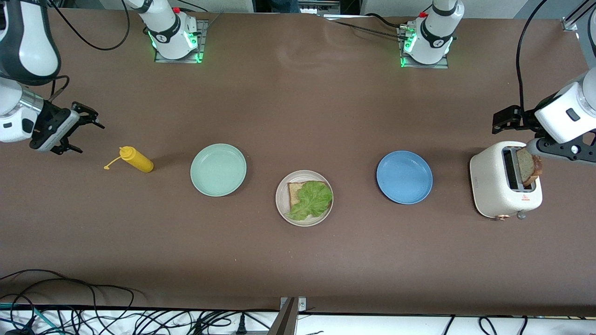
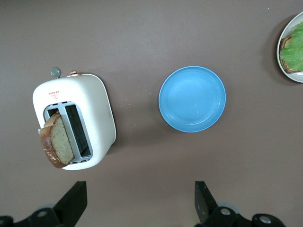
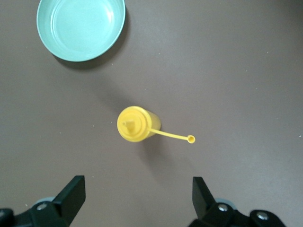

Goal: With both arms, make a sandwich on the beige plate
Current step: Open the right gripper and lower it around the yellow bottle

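Your left hand (image 2: 137, 203) is up over the table at the left arm's end, near the white toaster (image 1: 505, 181), fingers spread wide and holding nothing. Your right hand (image 3: 135, 201) hangs over the table at the right arm's end near the yellow squeeze bottle (image 1: 136, 159), also wide and empty. The beige plate (image 1: 281, 204) sits mid-table between the mint-green plate (image 1: 218, 169) and the blue plate (image 1: 404, 177), a bit nearer the front camera than both. It carries one bread slice (image 1: 294, 190) with a lettuce leaf (image 1: 312, 199) on top. A second bread slice (image 2: 56, 141) stands in the toaster's slot, sticking out of it.
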Available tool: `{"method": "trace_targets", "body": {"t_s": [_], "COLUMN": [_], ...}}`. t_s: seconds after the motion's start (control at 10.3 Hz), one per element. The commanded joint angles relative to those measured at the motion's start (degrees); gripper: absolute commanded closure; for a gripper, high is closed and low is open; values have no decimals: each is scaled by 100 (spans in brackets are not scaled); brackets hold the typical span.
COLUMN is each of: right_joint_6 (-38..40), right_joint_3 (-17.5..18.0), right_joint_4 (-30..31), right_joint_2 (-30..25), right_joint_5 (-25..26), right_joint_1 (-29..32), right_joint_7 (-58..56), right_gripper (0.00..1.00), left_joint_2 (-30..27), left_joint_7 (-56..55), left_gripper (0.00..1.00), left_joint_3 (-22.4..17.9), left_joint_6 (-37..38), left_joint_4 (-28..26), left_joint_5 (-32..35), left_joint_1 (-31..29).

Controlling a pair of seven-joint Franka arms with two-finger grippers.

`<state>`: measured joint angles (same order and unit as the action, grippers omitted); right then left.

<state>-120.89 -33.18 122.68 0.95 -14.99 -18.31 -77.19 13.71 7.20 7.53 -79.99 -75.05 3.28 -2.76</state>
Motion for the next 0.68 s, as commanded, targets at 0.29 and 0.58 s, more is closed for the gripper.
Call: {"method": "trace_targets", "body": {"t_s": [0.29,0.58], "right_joint_6": [310,645], "right_joint_3": [-698,-699], "right_joint_4": [178,178], "right_joint_2": [440,747], "right_joint_5": [-1715,-2348], "right_joint_1": [72,388], "right_joint_7": [-2543,-3528], "right_gripper": [1,1], "left_joint_2": [-53,-53], "left_joint_7": [97,97], "left_gripper": [0,0], "left_joint_3": [-6,-6], "left_joint_6": [36,36], "left_joint_4": [-27,-27], "left_joint_5": [-143,-143], "left_joint_1": [-31,-31]}}
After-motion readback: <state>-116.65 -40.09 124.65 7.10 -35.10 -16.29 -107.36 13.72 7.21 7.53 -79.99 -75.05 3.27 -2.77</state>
